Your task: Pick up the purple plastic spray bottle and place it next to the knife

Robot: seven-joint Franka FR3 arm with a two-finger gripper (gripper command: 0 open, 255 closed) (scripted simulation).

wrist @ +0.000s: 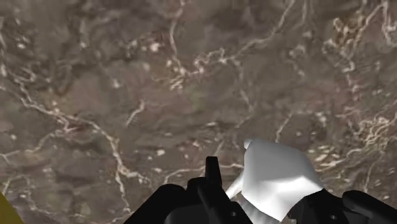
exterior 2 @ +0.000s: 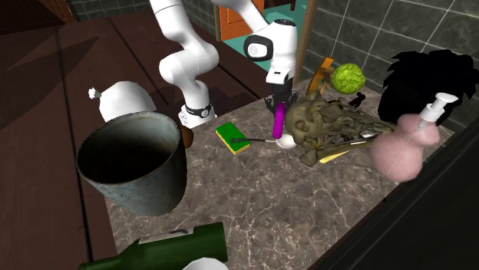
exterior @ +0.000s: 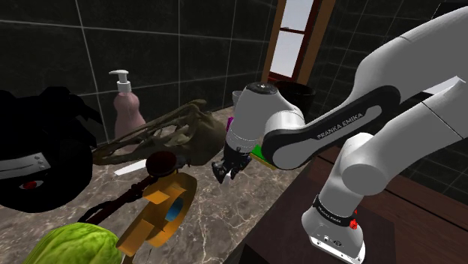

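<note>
Above the marbled surface (exterior 2: 253, 199), in the second exterior view, the hand (exterior 2: 280, 98) points down with the purple spray bottle (exterior 2: 279, 119) directly under it. The slim, smooth, glossy body runs from the fingertips to a white spray head (exterior 2: 285, 141). I judge the hand to be clamped on the bottle, so the picking part looks done, or nearly. The head hangs close to the stone, and I cannot tell for sure if it is free of it. A green sponge (exterior 2: 232, 138) with a yellow underside lies near. On the other side sits a lumpy olive skull-like object (exterior 2: 330, 123), with several thin things beside it. I cannot tell which of them is the knife, so carrying the bottle there and setting it down are left to do. A rounded pink pump bottle (exterior 2: 403, 149), a dull grey pot (exterior 2: 138, 165) and a shiny dark green glass bottle (exterior 2: 169, 249) stand nearer to this camera.

At the hand itself, the wrist view shows the black fingers (wrist: 212, 175) on either side of the white head, which is matte and softly folded in shape. Beyond it is brown stone with pale, branching veins.

From the shoulder view, the white arm (exterior: 375, 112) bends down to the hand. A wrinkled green lettuce (exterior: 71, 244) and an orange object (exterior: 154, 217) lie in front.
</note>
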